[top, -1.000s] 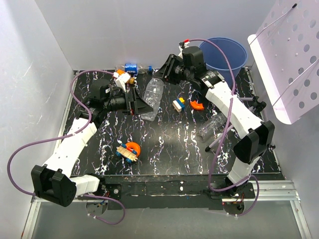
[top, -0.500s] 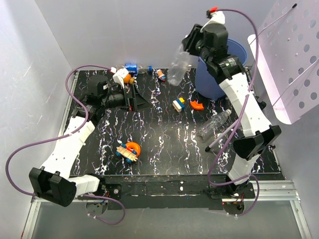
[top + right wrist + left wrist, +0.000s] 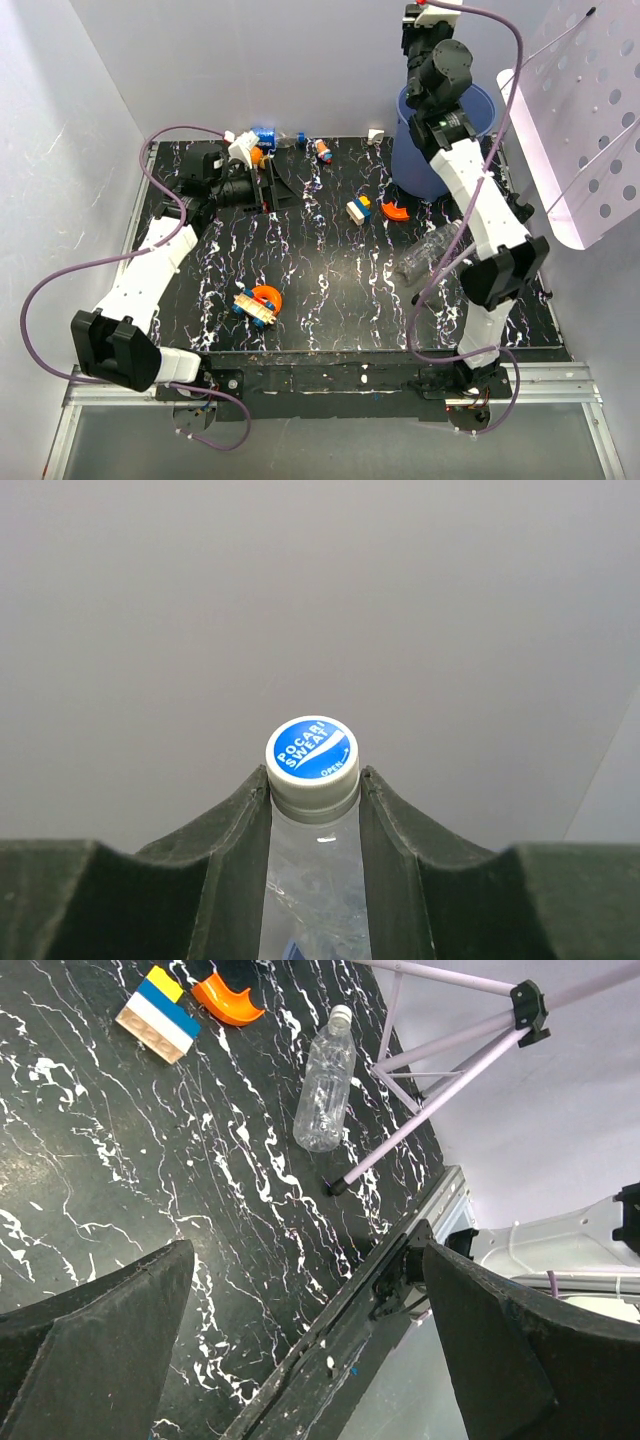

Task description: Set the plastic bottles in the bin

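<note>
My right gripper (image 3: pixel 314 780) is shut on the neck of a clear plastic bottle (image 3: pixel 312 880) with a blue cap, seen against the grey wall. In the top view that gripper (image 3: pixel 418 40) is raised high beside the rim of the blue bin (image 3: pixel 478 112), and the arm hides the held bottle. A plain clear bottle (image 3: pixel 428 252) (image 3: pixel 325 1085) lies on the table in front of the bin. A bottle with a blue label (image 3: pixel 264 137) lies at the back edge. My left gripper (image 3: pixel 283 190) (image 3: pixel 307 1255) hangs open and empty over the back left of the table.
A yellow-blue block (image 3: pixel 358 210) (image 3: pixel 160 1015) and an orange curved piece (image 3: pixel 394 212) (image 3: pixel 228 998) lie mid-table. An orange-and-blue toy (image 3: pixel 258 300) sits near the front. A perforated white board (image 3: pixel 580 120) on thin legs (image 3: pixel 440 1090) stands at the right.
My right arm has lifted the clear bottle from the middle of the table up and right to the bin's rim. The left gripper has stayed open and drawn back slightly.
</note>
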`<state>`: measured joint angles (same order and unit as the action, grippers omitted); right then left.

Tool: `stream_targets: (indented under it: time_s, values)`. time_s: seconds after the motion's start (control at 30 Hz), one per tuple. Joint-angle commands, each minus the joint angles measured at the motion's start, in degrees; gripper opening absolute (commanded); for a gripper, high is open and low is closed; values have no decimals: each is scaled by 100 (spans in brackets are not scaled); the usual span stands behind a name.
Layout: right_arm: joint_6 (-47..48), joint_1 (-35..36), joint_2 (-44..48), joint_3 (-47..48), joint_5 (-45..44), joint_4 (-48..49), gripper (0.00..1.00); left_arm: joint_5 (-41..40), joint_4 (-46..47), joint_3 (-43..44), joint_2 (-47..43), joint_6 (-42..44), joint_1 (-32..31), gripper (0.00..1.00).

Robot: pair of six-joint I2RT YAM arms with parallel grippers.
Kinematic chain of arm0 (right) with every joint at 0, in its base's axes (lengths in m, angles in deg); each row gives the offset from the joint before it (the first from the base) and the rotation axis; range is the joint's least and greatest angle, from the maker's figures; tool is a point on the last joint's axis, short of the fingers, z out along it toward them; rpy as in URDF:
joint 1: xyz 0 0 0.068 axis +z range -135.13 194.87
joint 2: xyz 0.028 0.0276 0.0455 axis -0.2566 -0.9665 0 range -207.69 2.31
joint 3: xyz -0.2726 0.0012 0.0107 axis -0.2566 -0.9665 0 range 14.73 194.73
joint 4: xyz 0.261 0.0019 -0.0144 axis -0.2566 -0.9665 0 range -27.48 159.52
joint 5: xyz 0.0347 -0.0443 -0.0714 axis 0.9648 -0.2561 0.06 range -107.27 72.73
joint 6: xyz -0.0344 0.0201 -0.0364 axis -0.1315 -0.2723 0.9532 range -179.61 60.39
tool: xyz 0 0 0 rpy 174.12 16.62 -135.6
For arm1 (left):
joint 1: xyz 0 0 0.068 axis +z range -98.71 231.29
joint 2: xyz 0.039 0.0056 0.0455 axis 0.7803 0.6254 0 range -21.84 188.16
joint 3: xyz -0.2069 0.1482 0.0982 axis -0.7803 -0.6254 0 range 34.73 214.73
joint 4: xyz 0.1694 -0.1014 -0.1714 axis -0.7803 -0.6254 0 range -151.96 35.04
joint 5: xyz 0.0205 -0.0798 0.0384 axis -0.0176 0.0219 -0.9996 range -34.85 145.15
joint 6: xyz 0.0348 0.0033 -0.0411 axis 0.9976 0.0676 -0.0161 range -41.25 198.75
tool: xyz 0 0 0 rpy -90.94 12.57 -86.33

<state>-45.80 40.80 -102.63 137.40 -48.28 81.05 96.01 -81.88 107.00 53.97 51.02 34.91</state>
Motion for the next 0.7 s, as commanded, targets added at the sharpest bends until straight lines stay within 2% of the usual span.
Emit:
stream_targets:
  time_s: [0.0, 0.23, 0.27, 0.37, 0.43, 0.5, 0.67]
  values:
    - [1748, -44, -588, 461, 23, 1614, 1, -34, 72, 261, 153, -49, 109, 98]
    - [1459, -484, -711, -85, -178, 1449, 1, -288, 21, 366, 513, -321, 574, 98]
    - [1415, -510, -711, -138, -195, 1353, 4, -368, -93, 436, 618, -321, 670, 98]
    - [1170, -563, -668, -278, -178, 1037, 43, -710, -462, 708, 987, -356, 925, 98]
    - [1020, -572, -615, -366, -134, 896, 58, -938, -743, 1016, 1277, -348, 1066, 98]
    - [897, -572, -597, -393, -143, 790, 66, -1219, -972, 1280, 1532, -330, 1146, 98]
    - [528, -581, -492, -288, -134, 316, 67, -2037, -1395, 1746, 1981, -268, 1225, 98]
